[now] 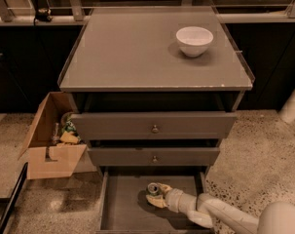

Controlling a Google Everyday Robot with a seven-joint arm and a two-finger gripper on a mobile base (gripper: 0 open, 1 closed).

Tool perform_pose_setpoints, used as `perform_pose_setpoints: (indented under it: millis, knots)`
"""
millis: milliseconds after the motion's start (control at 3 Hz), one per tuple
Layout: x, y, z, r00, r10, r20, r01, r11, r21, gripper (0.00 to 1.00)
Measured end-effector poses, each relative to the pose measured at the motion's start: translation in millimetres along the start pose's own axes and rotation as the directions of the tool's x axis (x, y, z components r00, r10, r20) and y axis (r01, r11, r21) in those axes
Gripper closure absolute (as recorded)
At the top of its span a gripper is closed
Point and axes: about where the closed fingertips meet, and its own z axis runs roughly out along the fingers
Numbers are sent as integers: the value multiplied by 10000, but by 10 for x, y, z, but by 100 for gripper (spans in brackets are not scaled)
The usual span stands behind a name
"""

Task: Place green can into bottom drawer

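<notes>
The bottom drawer (122, 208) is pulled open below the two knobbed drawers of the grey cabinet. The green can (153, 188) stands upright inside it near the middle back, its silver top showing. My gripper (156, 194) reaches into the drawer from the lower right on a white arm, and its pale fingers (156, 202) sit around the can. The can's base is hidden by the fingers, so I cannot tell whether it rests on the drawer floor.
A white bowl (194, 40) sits on the cabinet top (137, 52) at the back right. An open cardboard box (52, 138) with scraps stands on the floor left of the cabinet. A white post (293, 104) is at the right.
</notes>
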Motion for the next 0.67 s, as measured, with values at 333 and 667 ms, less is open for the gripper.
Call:
perform_pose_setpoints:
  millis: [333, 667]
  knots:
    - [0, 1, 1, 10000, 0, 1, 0, 10000, -2, 0]
    - [0, 1, 1, 10000, 0, 1, 0, 10000, -2, 0]
